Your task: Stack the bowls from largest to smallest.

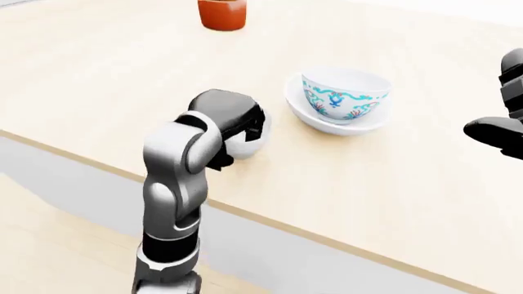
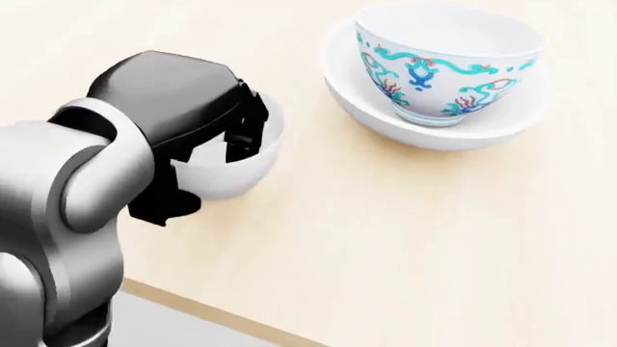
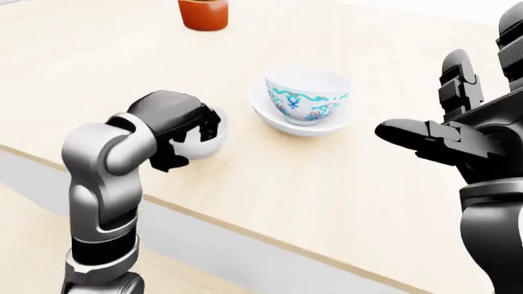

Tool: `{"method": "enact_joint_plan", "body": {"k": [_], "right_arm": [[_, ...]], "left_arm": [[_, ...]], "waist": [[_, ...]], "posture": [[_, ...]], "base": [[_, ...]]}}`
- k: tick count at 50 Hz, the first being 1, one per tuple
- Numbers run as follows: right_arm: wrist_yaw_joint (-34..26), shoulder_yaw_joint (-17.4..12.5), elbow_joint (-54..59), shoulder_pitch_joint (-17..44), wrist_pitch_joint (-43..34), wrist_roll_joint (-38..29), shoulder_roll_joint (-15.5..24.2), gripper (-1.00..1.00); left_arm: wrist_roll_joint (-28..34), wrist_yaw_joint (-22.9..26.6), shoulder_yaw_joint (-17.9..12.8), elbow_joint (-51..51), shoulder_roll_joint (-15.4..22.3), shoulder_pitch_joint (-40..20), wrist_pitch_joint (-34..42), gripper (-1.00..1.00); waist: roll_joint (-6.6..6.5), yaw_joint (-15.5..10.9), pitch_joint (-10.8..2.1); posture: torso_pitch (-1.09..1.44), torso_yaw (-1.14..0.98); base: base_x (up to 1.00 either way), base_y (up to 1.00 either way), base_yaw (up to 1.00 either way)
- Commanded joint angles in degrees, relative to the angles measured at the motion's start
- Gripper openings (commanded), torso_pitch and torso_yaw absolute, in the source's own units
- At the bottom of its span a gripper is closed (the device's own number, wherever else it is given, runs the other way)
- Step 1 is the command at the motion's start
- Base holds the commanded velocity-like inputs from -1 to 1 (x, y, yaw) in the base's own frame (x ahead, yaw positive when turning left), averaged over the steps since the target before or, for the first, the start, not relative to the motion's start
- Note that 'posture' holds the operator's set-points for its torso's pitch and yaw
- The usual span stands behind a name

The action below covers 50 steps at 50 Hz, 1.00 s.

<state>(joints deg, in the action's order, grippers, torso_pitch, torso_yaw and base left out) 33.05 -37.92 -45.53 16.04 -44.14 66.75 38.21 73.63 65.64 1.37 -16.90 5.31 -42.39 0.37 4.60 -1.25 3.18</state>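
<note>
A small plain white bowl (image 2: 252,165) sits at the left of the head view, tilted, with my left hand (image 2: 210,168) shut on its rim. The fingers (image 2: 247,130) reach inside the bowl and the thumb (image 2: 159,206) presses its outer wall. At the upper right a blue-and-teal patterned bowl (image 2: 439,65) stands nested inside a wider white bowl (image 2: 385,119) on the wooden table (image 2: 385,238). My right hand (image 3: 441,131) hovers open at the right of the right-eye view, apart from every bowl.
An orange pot (image 1: 222,13) stands at the top of the left-eye view, well away from the bowls. The table's near edge (image 1: 270,217) runs diagonally just below my left forearm, with grey floor beneath it.
</note>
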Motion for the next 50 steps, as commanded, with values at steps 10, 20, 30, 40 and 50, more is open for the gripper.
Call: {"method": "enact_joint_plan", "body": {"k": [10, 20, 30, 40, 50], "right_arm": [[0.82, -2.31, -0.59, 0.96, 1.51, 2.14, 2.65, 1.0], [0.72, -3.0, -0.55, 0.26, 2.04, 2.89, 2.93, 1.0], [-0.47, -3.92, -0.11, -0.91, 2.72, 2.6, 2.55, 1.0], [-1.52, -5.17, 0.62, -1.65, 2.9, 2.55, 2.8, 1.0], [-2.92, -7.28, 1.74, -2.63, 2.92, 2.83, 3.48, 1.0]], "left_arm": [[-6.71, -3.89, -0.77, 9.67, 1.42, -22.48, 8.0, -1.0], [-11.07, -12.96, 0.75, 33.25, 0.18, -40.86, 9.64, -1.0], [-15.04, -22.53, 1.35, 53.76, -2.95, -52.67, 7.41, -1.0], [-20.41, -31.83, 1.25, 73.51, -4.91, -61.96, 2.41, -1.0], [-23.16, -39.84, 1.59, 82.68, -7.13, -65.16, -1.41, -1.0]], "waist": [[0.61, -0.28, -1.29], [1.01, -0.41, -0.97], [1.54, -0.38, -0.75], [1.94, -0.35, -0.75], [2.33, -0.26, -0.73]], "posture": [[0.0, 0.0], [0.0, 0.0], [0.0, 0.0], [0.0, 0.0], [0.0, 0.0]], "base": [[0.0, 0.0, 0.0], [0.0, 0.0, 0.0], [0.0, 0.0, 0.0], [0.0, 0.0, 0.0], [0.0, 0.0, 0.0]]}}
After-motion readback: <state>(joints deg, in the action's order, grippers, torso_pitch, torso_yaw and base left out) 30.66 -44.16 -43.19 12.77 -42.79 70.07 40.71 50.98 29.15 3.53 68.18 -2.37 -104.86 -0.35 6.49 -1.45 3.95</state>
